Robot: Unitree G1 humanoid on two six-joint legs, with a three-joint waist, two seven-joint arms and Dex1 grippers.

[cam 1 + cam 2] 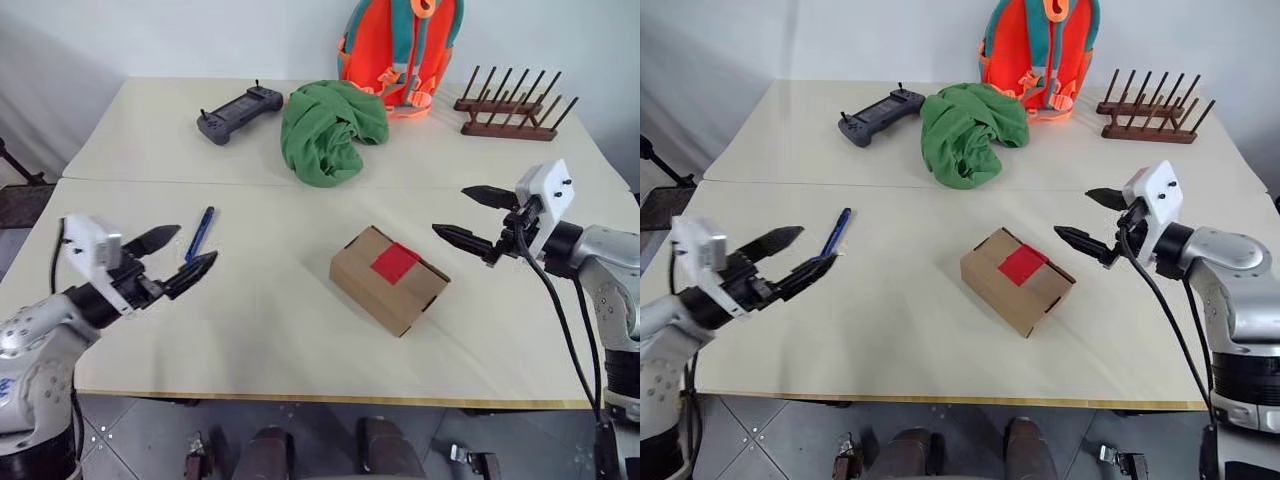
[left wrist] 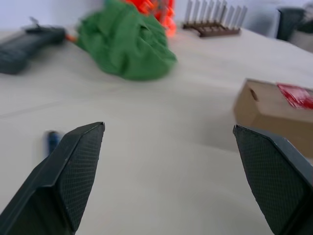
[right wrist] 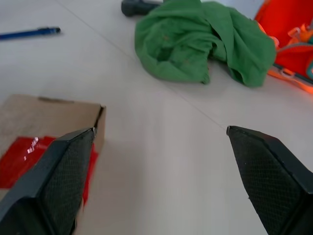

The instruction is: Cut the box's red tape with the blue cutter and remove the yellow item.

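**Both claws wide and empty, tape uncut**

Head view: left claw (image 1: pixel 178 257) gaping, nothing held, cutter (image 1: pixel 201 232) lying just beyond its tips. Right claw (image 1: pixel 470 214) equally wide and empty, box (image 1: pixel 389 279) below and inboard of it, tape (image 1: pixel 396 262) intact.

Left wrist: cutter (image 2: pixel 52 140) sits outside the near finger; closing now would likely miss.

Right wrist: box (image 3: pixel 46 115) behind one finger; dropping could shove it.

A pale cream table (image 1: pixel 250 330) fills most of the room here, made of two tops pushed together with a seam running across. Behind it stands a plain white wall (image 1: pixel 200 35), evenly lit. The floor (image 1: pixel 140 440) below the near edge is dark grey tile. A dark stand (image 1: pixel 15 170) shows at the left edge.
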